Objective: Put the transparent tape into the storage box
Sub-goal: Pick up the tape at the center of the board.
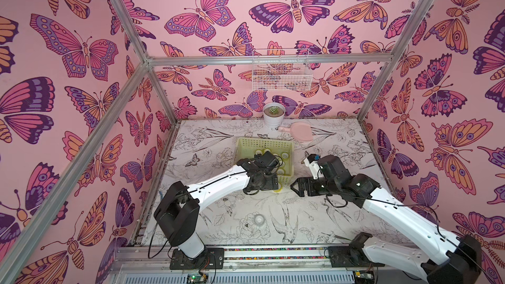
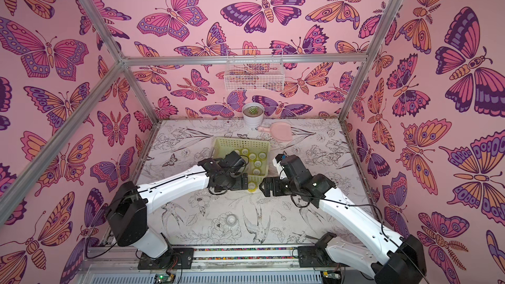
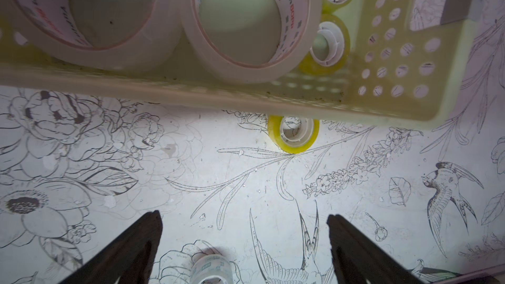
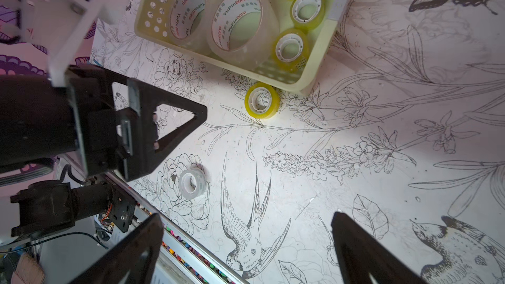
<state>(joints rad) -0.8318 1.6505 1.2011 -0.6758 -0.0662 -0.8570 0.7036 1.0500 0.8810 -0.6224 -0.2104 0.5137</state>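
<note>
The storage box (image 1: 243, 143) is a pale yellow-green perforated basket at mid-table, also in the left wrist view (image 3: 191, 96). Inside it lie two large clear tape rolls (image 4: 240, 23) and several small yellow ones (image 4: 291, 47). One small yellow roll (image 1: 278, 189) (image 3: 293, 133) rests on the table against the box's near corner. A small colourless roll (image 1: 259, 219) (image 4: 192, 183) lies nearer the front edge. My left gripper (image 3: 243, 214) hovers open and empty by the box's near wall. The right gripper (image 4: 246, 217) faces it, open and empty, with the yellow roll between the two.
A white pot with a succulent (image 1: 274, 117) and a pink scoop (image 1: 297, 131) sit at the back of the table. On the back wall hangs a white wire basket (image 1: 281, 73). A metal rail (image 4: 191, 252) runs along the table's front edge.
</note>
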